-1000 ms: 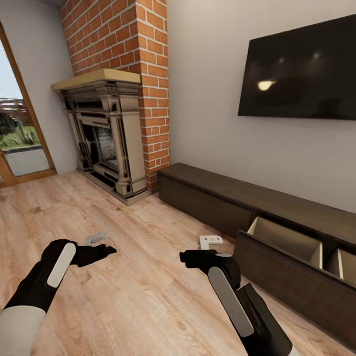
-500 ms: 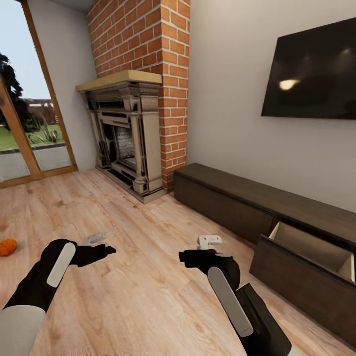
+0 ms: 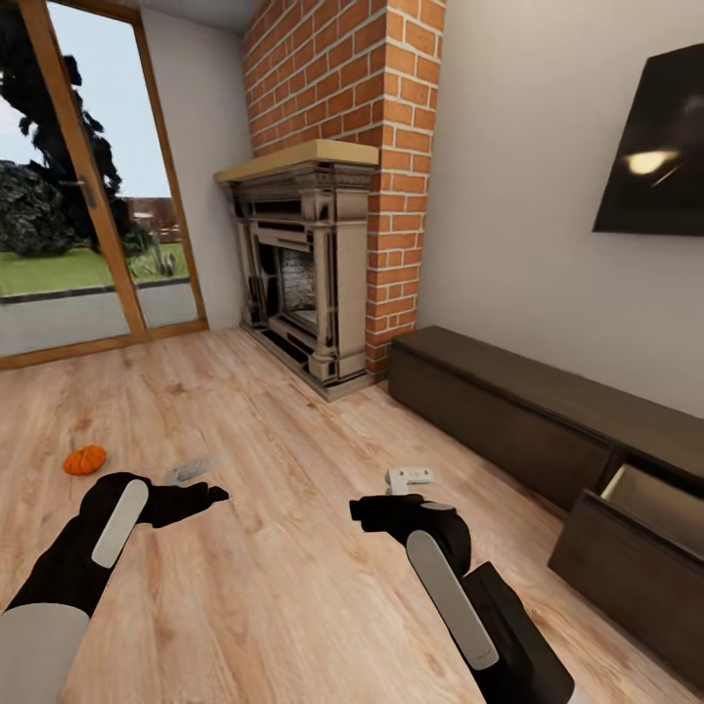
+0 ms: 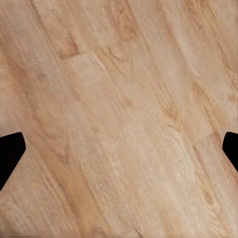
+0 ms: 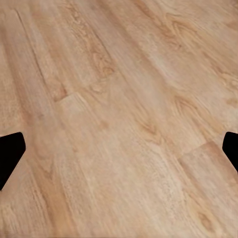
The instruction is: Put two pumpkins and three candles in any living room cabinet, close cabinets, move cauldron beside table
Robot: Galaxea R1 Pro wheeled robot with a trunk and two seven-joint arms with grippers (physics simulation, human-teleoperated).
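Pumpkin (image 3: 85, 460): one, orange, lying on the wood floor (image 3: 274, 548) ahead of the left gripper (image 3: 192, 481), well apart from it. Cabinet (image 3: 548, 420): dark-brown, along the wall right of the brick fireplace (image 3: 308, 264), one drawer (image 3: 636, 533) pulled out. Left gripper and right gripper (image 3: 411, 478): both empty, fingers spread wide, hovering over bare floor.

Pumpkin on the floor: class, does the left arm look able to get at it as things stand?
Probably not yet. The pumpkin lies on bare floor beyond and outside the left pincer, which hangs open and empty. Nothing blocks the way; the gap looks like the obstacle.
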